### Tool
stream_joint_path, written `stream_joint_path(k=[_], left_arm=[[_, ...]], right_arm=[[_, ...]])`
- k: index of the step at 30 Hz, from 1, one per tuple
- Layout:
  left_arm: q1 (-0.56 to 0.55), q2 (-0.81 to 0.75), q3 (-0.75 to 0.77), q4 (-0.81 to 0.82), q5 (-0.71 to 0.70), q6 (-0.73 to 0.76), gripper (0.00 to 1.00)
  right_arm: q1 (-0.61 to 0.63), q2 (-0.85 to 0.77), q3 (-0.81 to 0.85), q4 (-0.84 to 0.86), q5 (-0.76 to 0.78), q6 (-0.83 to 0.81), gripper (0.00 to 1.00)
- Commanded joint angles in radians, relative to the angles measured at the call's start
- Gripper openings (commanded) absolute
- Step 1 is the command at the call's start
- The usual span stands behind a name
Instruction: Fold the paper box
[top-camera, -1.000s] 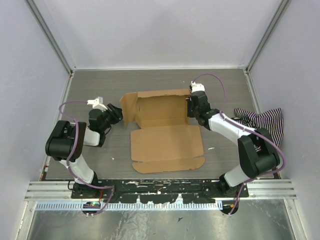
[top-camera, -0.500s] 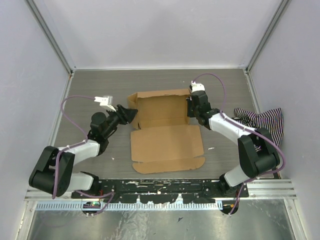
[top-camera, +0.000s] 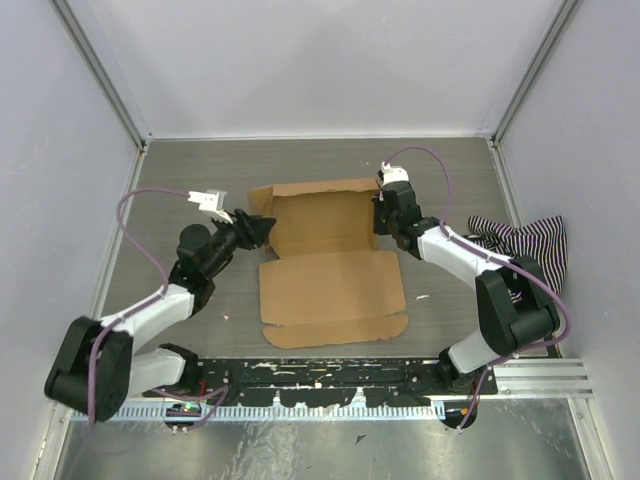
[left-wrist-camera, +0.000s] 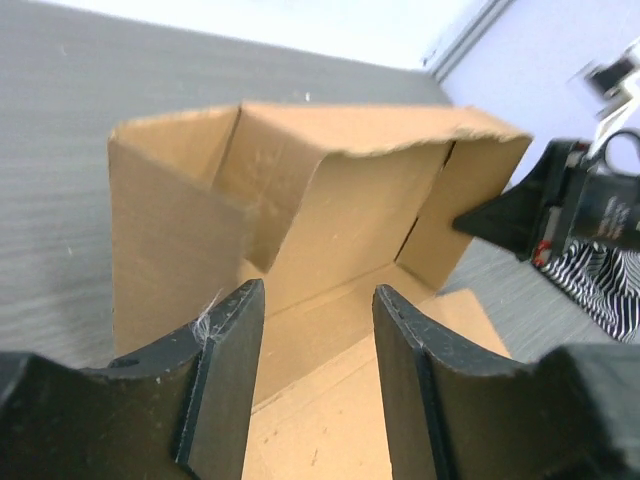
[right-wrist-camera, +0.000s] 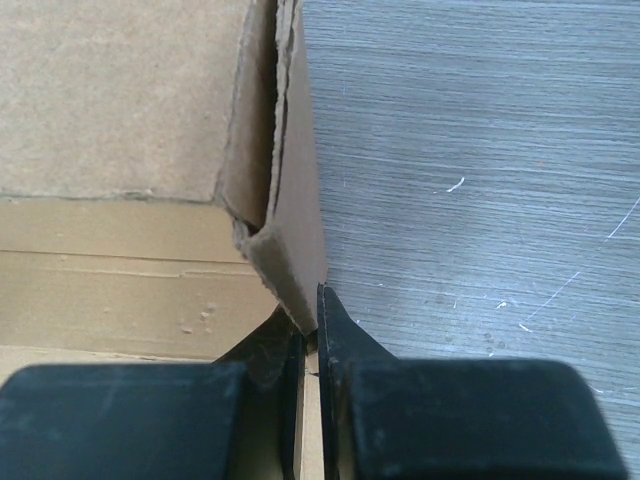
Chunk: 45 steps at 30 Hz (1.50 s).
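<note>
grey wood-grain table (top-camera: 180, 170) fills the floor between pale white walls (top-camera: 320, 70). nearest the viewer, a plain brown cardboard paper box (top-camera: 333, 285) lies mid-table, its broad lid panel flat and open toward the near edge. beyond that panel the tray part has its back and side walls partly raised. the left gripper (left-wrist-camera: 315, 385) hovers just beside the box's left side wall, jaws spread and holding nothing. the right gripper (right-wrist-camera: 310, 315) has its jaws pressed together, pinching the thin edge of the right side wall. the cardboard looks light and fairly stiff, likely to bend cleanly at its creases yet spring back or slide if pushed. wall edges and flap corners seem the best holds. farther right, well apart from the box, a crumpled black-and-white striped cloth (top-camera: 525, 240) lies on the table; it does not appear to obstruct folding.
</note>
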<state>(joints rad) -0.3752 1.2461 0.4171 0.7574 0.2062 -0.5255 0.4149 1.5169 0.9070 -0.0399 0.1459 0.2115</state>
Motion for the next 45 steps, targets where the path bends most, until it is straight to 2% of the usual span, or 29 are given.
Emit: stream_joint_path(k=[1,4,8,11,15,18,21,25,30,35,38,45], left_arm=[[-0.007,-0.184,0.012,-0.171,-0.132,0.068,0.55],[-0.006,-0.313,0.029,-0.351,-0.355,0.112,0.56],[-0.001,-0.36,0.026,-0.308,-0.605,0.133,0.58],[0.019,-0.268,0.102,-0.279,-0.677,0.144,0.6],[0.078,-0.016,0.283,-0.28,-0.702,0.157,0.61],[0.154,0.165,0.388,-0.315,-0.648,0.087,0.6],[0.235,0.297,0.429,-0.3,-0.54,-0.025,0.57],[0.263,0.418,0.408,-0.151,-0.386,-0.099,0.52],[0.263,0.497,0.251,0.204,-0.115,-0.206,0.52],[0.263,0.617,0.096,0.652,0.019,-0.363,0.51],[0.256,0.642,0.071,0.672,0.099,-0.408,0.5],[0.201,0.564,0.007,0.672,0.124,-0.392,0.5]], right_arm=[[0.002,-0.013,0.029,-0.039,-0.011,-0.002,0.01],[0.004,-0.017,0.024,-0.04,-0.011,-0.002,0.01],[0.002,-0.018,0.02,-0.034,-0.024,0.002,0.01],[0.002,-0.018,0.019,-0.033,-0.035,0.003,0.01],[0.002,-0.019,0.016,-0.031,-0.035,0.001,0.01],[0.002,-0.018,0.019,-0.031,-0.04,-0.002,0.01],[0.003,-0.022,0.022,-0.033,-0.047,-0.004,0.01],[0.003,-0.027,0.028,-0.036,-0.068,-0.006,0.01],[0.003,-0.014,0.039,-0.043,-0.073,-0.009,0.01],[0.004,0.009,0.049,-0.037,-0.067,-0.007,0.01],[0.002,0.018,0.055,-0.038,-0.063,-0.01,0.01],[0.003,0.028,0.064,-0.038,-0.061,-0.008,0.01]])
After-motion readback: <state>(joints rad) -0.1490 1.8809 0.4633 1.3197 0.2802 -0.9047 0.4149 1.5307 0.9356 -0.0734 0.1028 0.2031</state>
